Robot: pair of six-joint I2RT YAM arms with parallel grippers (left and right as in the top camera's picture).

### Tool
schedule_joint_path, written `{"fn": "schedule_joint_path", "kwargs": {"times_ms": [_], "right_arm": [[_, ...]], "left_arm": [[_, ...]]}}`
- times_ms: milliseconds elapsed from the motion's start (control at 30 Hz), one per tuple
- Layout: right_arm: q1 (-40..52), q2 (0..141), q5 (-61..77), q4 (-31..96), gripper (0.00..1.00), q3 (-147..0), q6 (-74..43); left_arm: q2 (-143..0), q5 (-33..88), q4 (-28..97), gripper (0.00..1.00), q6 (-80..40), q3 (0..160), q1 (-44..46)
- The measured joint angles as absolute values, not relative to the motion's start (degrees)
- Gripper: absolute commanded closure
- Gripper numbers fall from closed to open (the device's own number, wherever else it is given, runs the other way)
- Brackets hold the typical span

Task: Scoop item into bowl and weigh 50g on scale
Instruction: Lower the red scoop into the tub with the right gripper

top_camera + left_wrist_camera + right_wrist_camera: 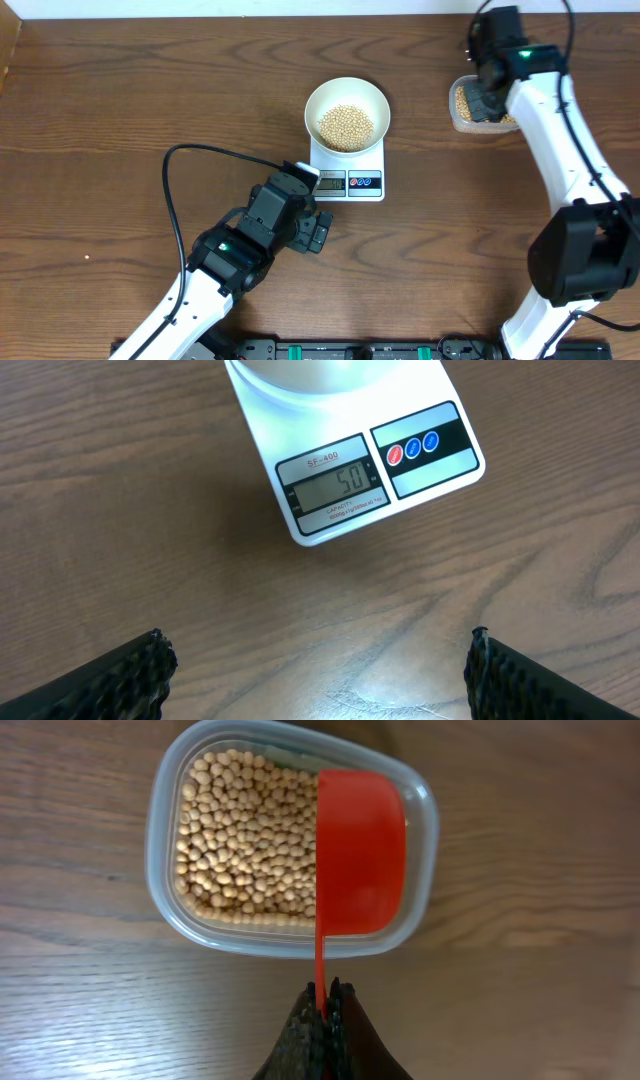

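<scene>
Overhead: the white bowl [318, 100] sits on the back of the scale [365, 172], leaving the display uncovered, with a heap of soybeans [346, 125] in it. The left gripper [312, 203] hangs just in front of the scale's left corner, touching nothing. The right gripper [487, 100] is well to the right of the scale, above the clear tub [456, 112] that holds the spare beans.

Left wrist: the left gripper's fingers [130, 675] are spread wide and hold nothing, and bare table separates them from the scale. This stance probably serves to point the camera at the display [333, 486], which reads 50. The target weight looks reached.

Right wrist: the scale is out of view. The right gripper [325, 1000] is pressed together on the thin handle of a red scoop [360, 850]. The scoop head lies over the tub, with no beans showing on it. Parking it there likely lets any leftover beans drop back into the tub and not on the table.
</scene>
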State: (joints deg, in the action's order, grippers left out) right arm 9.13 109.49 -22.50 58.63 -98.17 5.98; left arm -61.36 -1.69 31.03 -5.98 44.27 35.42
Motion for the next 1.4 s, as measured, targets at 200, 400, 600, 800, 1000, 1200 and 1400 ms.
{"fn": "schedule_joint_path", "kwargs": {"times_ms": [200, 400, 600, 800, 1000, 1200, 1400], "right_arm": [[11.9, 109.5, -29.0, 58.9, 0.99, -98.2, 5.0], [11.3, 109.1, -26.0, 60.0, 0.99, -98.2, 3.9], [6.7, 104.2, -12.6, 58.0, 0.99, -98.1, -1.3], [-1.7, 102.0, 6.6, 53.4, 0.99, -98.0, -12.3], [-4.4, 103.5, 15.0, 54.9, 0.98, -96.5, -22.8], [-5.0, 103.9, 16.8, 51.8, 0.99, -91.5, -32.0], [-5.0, 103.9, 16.7, 44.2, 0.98, -84.4, -39.6]], "left_arm": [[-61.4, -1.7, 31.0, 0.05, -6.0, 44.3, 35.4], [-61.4, -1.7, 31.0, 0.05, -6.0, 44.3, 35.4], [-61.4, -1.7, 31.0, 0.05, -6.0, 44.3, 35.4], [-61.4, -1.7, 31.0, 0.05, -6.0, 44.3, 35.4], [-61.4, -1.7, 31.0, 0.05, -6.0, 44.3, 35.4], [-61.4, -1.7, 31.0, 0.05, -6.0, 44.3, 35.4], [-61.4, -1.7, 31.0, 0.05, -6.0, 44.3, 35.4]]}}
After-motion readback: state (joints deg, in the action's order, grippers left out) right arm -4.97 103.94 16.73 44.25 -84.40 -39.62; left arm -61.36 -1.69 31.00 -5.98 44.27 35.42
